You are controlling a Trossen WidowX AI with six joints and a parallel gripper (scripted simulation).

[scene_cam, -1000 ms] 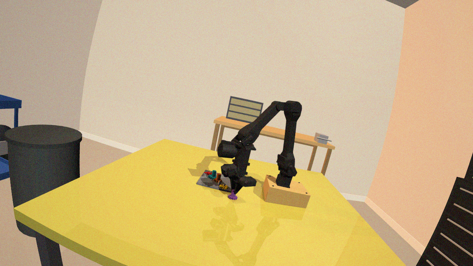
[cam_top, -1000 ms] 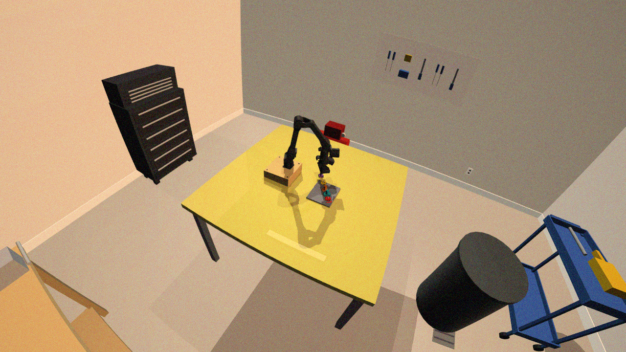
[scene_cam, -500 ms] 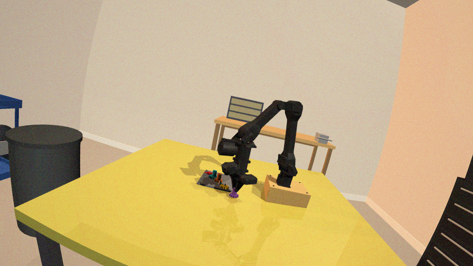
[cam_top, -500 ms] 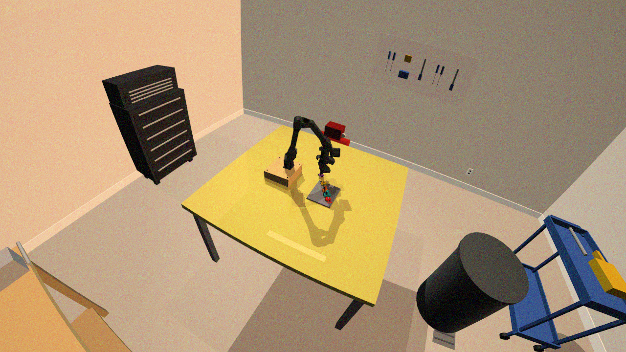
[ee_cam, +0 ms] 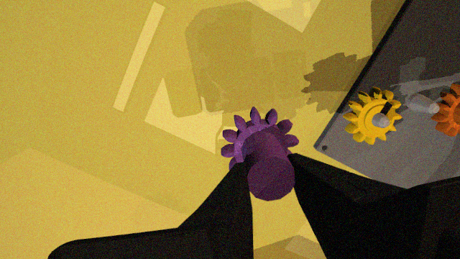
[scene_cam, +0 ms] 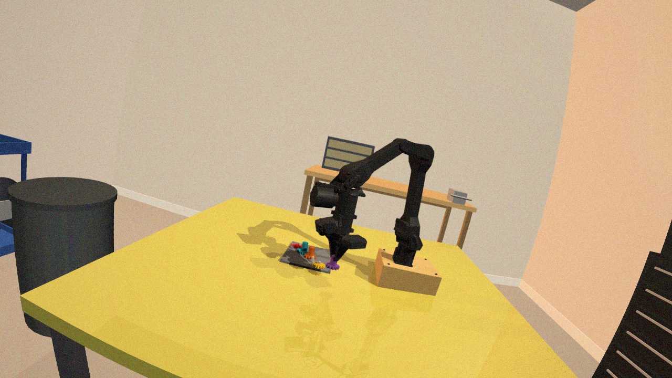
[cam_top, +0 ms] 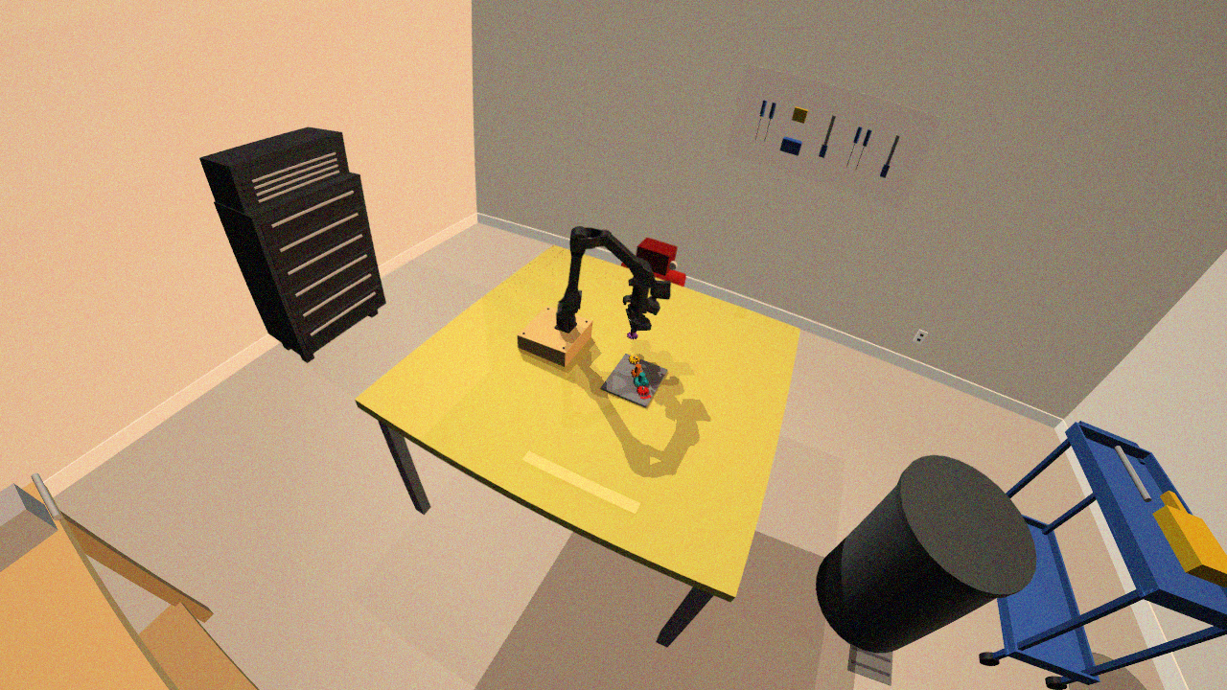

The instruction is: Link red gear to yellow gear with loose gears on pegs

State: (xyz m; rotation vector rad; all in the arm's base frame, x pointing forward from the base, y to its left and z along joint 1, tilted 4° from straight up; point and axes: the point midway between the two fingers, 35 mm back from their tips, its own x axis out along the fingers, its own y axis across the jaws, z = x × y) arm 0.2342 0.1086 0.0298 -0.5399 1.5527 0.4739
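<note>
Black two-fingered gripper (cam_top: 633, 330) (scene_cam: 335, 258) (ee_cam: 267, 167) clamped on the purple toothed gear's stem (cam_top: 631, 335) (scene_cam: 333, 263) (ee_cam: 270, 176) | gear raised beside the grey square board (cam_top: 619, 390) (scene_cam: 294, 264) (ee_cam: 388, 163), yellow-gear side | step: carrying, I'd judge | next: centre over the board's empty peg (ee_cam: 424, 104), lower flat

Top view: board (cam_top: 617, 386) (scene_cam: 293, 258) (ee_cam: 392, 162) on table (cam_top: 480, 369) (scene_cam: 211, 305) (ee_cam: 72, 90), right of arm base (cam_top: 542, 348) (scene_cam: 408, 280). Drawer cabinet (cam_top: 300, 248) (scene_cam: 653, 319) left of table; bin (cam_top: 969, 523) (scene_cam: 61, 234) right. On board, output gear (cam_top: 633, 359) (scene_cam: 318, 265) (ee_cam: 370, 116) behind, input gear (cam_top: 643, 392) (scene_cam: 295, 245) in front, two other gears between. Wrist view: bare peg (ee_cam: 422, 103) between output gear and nearer middle gear (cam_top: 636, 371) (scene_cam: 310, 252) (ee_cam: 451, 111).
</note>
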